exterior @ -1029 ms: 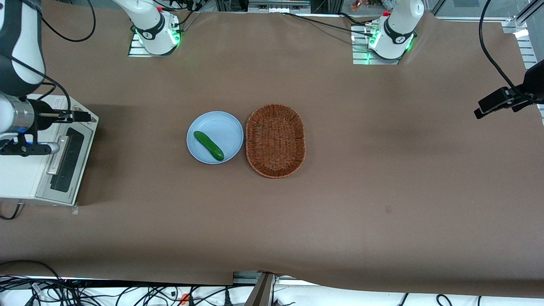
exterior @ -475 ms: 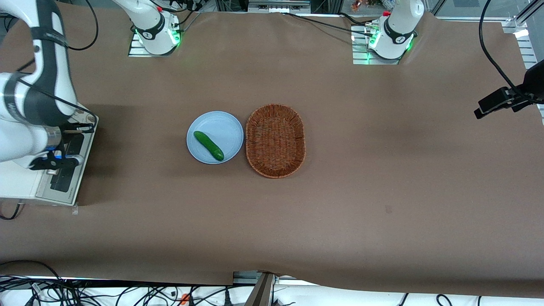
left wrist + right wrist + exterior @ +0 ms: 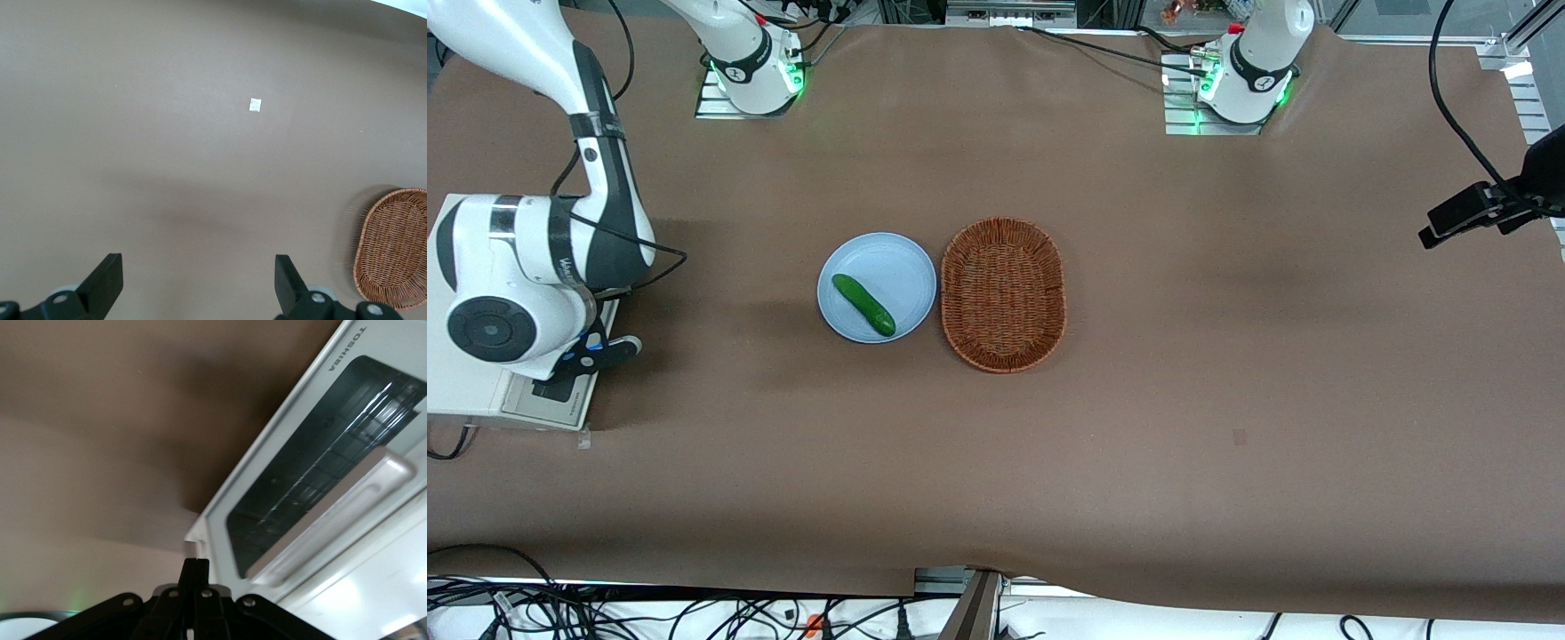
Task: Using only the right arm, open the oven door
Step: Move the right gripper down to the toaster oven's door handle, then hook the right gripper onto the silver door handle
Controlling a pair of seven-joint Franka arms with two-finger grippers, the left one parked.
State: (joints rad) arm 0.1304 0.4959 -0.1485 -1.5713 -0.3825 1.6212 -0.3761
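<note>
Oven door (image 3: 320,480) handle shows only at gripper (image 3: 195,570).

My brown-covered table (image 3: 1183,400), seen from above.
On it sit a white toaster oven (image 3: 463,391), a blue plate (image 3: 898,267) and, just beside it, a wicker basket (image 3: 1003,293); my gripper (image 3: 195,570) hangs by the oven.

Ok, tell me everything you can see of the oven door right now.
The oven door is a silver-grey metal frame around a dark glass window, with a silver bar handle along one long edge and a wire rack dimly visible through the glass. It looks shut, flush with the white oven body. The hand, fingers together, sits just off the door's corner, not touching the handle. In the front view the arm hides most of it.
</note>
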